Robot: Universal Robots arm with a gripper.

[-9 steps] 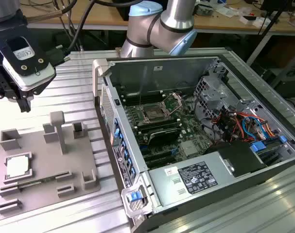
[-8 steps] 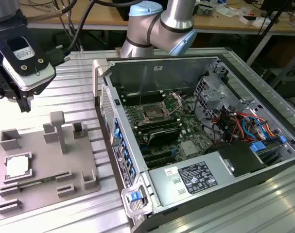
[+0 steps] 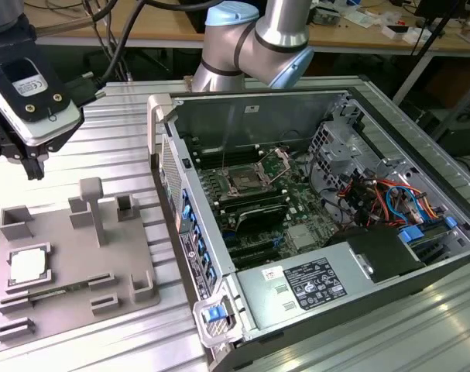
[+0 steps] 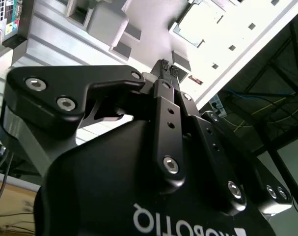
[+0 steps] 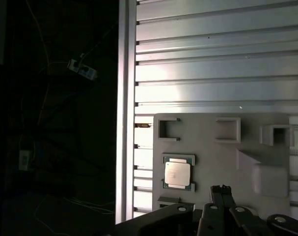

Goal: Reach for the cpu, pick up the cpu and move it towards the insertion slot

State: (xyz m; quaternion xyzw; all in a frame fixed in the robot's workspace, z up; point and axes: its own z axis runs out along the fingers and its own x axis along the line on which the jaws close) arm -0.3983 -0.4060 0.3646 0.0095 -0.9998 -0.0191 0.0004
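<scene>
The cpu (image 3: 25, 266) is a pale square chip lying flat in a pocket of the grey plastic tray (image 3: 80, 271) at the exterior view's left; the first wrist view shows this cpu (image 5: 177, 173) from above. My gripper (image 3: 35, 169) hangs well above the tray, higher than the cpu and off to one side, touching nothing. In the second wrist view its black fingers (image 4: 162, 65) stand close together with nothing between them, so the gripper (image 4: 167, 66) is shut. The insertion slot (image 3: 246, 182), a dark socket in a shiny frame, sits on the motherboard inside the open computer case.
The open computer case (image 3: 312, 225) fills the exterior view's middle and right, with a tall metal wall (image 3: 169, 178) facing the tray. Raised blocks (image 3: 91, 203) stand on the tray. Everything rests on a ribbed aluminium table (image 5: 217, 59), whose edge (image 5: 126, 98) is near the tray.
</scene>
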